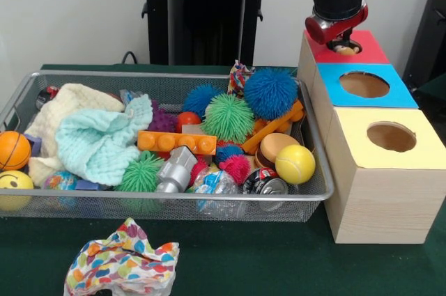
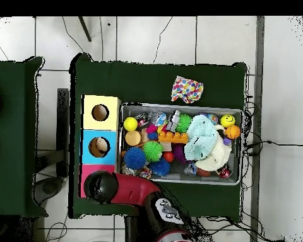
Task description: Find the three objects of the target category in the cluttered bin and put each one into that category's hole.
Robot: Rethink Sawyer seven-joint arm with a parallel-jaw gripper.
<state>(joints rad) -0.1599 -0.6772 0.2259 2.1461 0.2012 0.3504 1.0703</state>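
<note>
Fingers [image 1: 341, 42] over round hole [image 1: 346, 47] in red box top, tan plush [image 1: 345, 50] at hole mouth; I can't tell grip. Spiky balls [image 1: 270, 92], cloths crowd mesh bin [image 1: 317, 170] beside, on green counter [image 1: 279, 268].

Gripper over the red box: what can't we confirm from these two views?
- Gripper open or shut: front view, red housing hides it; overhead, the arm covers it.
- Tan object in the red box's hole: too small to identify.
- Plush animals under the cloths in the bin: hidden.
</note>
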